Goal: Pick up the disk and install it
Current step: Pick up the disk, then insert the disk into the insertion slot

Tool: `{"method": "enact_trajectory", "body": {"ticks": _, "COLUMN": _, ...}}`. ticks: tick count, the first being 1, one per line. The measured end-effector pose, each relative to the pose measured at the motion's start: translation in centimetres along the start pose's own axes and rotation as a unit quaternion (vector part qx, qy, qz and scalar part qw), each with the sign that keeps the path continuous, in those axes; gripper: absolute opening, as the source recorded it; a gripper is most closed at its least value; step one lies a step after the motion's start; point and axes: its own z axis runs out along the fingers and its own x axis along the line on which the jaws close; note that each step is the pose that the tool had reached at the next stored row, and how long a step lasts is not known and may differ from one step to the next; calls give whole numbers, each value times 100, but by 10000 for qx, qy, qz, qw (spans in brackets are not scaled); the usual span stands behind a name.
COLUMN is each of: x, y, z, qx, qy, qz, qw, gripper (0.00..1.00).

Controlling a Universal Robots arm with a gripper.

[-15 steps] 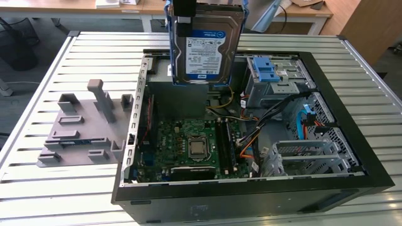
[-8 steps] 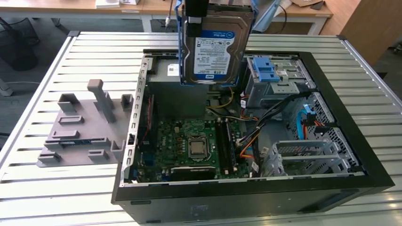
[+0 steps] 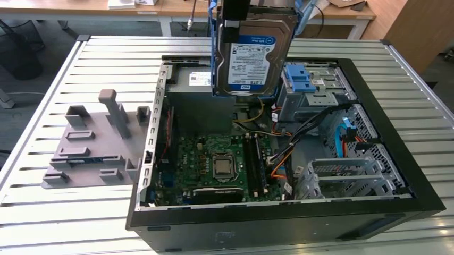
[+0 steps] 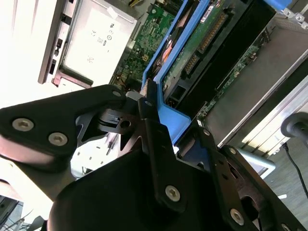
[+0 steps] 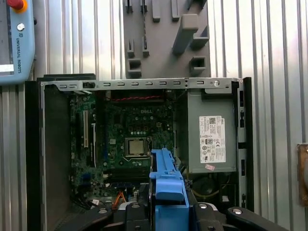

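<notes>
The disk [image 3: 254,56], silver with a blue-and-white label and a blue plastic frame, hangs upright above the back of the open computer case [image 3: 397,175]. My gripper [image 3: 257,9] is shut on its upper end at the exterior view's top edge. In the second wrist view my black fingers [image 4: 150,108] clamp the blue frame [image 4: 168,115], and the disk's green circuit board [image 4: 204,36] faces the camera. In the first wrist view the blue frame [image 5: 166,175] sticks out from my gripper [image 5: 166,211] over the case interior.
Inside the case lie the motherboard [image 3: 220,159], a grey power-supply box [image 5: 211,139] with a white sticker, and a drive cage with a blue latch [image 3: 309,82]. A grey fixture block [image 3: 99,143] sits on the slatted metal table [image 3: 42,223]. A teach pendant [image 5: 14,43] lies beside the case.
</notes>
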Motion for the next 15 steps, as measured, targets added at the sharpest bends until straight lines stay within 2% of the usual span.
{"method": "enact_trajectory", "body": {"ticks": 5, "x": 13, "y": -77, "z": -1, "qx": 0, "qy": 0, "qz": 10, "qw": 10000, "gripper": 37}}
{"method": "enact_trajectory", "body": {"ticks": 15, "x": 14, "y": -82, "z": -1, "qx": 0, "qy": 0, "qz": 10, "qw": 10000, "gripper": 37}}
